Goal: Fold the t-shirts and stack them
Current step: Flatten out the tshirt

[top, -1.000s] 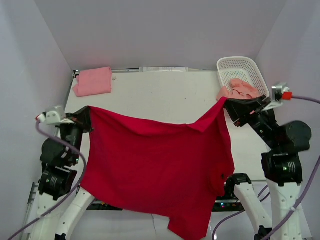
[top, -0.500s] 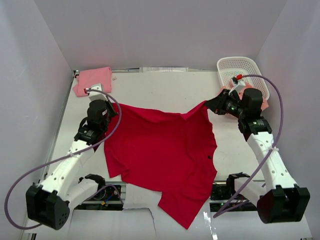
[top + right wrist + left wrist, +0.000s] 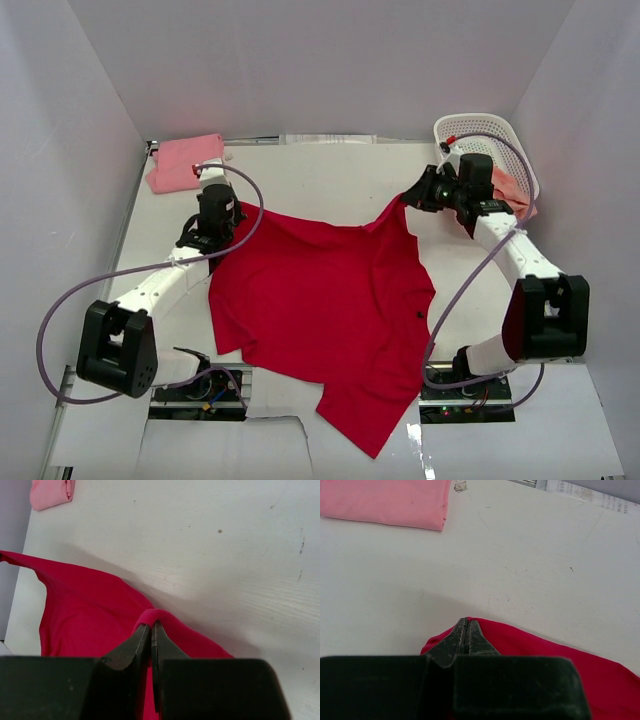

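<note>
Plain bright red t-shirt [image 3: 320,300]; plain light pink t-shirt [image 3: 185,162] at eleven o'clock; white lattice basket [image 3: 490,135]; white table [image 3: 320,180].

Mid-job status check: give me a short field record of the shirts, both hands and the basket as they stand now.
red t-shirt: spread unfolded on the table, near end past the table's near edge
left hand: shut on the red t-shirt's far left corner
right hand: shut on its far right corner
pink t-shirt: folded, at the table's far left corner
salmon t-shirt: bunched at the basket's near side, partly hidden by the right arm
basket: white lattice, at the far right corner
stack: not yet started
</note>
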Action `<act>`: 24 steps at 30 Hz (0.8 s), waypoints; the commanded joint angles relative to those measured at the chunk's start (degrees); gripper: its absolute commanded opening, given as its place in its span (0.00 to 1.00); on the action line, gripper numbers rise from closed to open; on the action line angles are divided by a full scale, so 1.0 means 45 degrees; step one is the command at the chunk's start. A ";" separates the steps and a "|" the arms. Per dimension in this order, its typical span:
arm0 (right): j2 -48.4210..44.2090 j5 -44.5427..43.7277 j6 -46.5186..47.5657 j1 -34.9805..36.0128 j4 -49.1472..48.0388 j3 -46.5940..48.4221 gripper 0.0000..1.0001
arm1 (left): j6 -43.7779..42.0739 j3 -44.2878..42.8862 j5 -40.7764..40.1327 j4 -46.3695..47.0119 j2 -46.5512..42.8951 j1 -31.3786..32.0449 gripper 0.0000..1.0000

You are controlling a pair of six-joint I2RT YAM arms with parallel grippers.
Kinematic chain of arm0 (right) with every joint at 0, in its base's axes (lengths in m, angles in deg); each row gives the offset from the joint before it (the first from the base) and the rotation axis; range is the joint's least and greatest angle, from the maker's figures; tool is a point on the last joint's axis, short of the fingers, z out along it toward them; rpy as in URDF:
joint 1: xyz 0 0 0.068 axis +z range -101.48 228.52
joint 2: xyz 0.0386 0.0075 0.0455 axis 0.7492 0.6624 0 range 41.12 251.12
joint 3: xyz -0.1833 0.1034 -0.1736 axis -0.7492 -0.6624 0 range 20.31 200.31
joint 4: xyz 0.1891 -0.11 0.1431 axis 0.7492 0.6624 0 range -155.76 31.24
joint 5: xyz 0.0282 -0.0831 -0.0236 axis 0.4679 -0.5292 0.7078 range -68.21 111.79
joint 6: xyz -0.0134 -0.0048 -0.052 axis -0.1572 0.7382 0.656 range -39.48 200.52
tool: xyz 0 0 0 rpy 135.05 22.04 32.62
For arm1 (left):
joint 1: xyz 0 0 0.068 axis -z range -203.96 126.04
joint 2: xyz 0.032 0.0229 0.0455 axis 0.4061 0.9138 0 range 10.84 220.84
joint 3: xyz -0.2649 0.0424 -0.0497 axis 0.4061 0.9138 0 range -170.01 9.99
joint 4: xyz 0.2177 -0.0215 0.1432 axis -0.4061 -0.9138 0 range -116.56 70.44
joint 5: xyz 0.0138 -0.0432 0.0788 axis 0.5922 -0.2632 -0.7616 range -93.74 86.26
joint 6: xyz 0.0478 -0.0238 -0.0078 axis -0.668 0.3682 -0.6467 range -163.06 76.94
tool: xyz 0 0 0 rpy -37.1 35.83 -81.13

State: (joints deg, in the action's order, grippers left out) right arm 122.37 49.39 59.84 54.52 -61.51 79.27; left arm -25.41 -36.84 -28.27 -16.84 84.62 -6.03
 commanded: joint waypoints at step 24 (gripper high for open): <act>1.0985 -0.0995 0.2214 -0.0181 0.4153 1.0763 0.08 | 0.0257 -0.5354 0.0236 0.1095 0.7863 -0.1739 0.00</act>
State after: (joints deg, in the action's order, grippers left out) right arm 169.91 45.80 67.66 54.47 -45.46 122.59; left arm -24.55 -57.43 -28.16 -13.08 119.48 -13.28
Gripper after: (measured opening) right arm 0.081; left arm 0.019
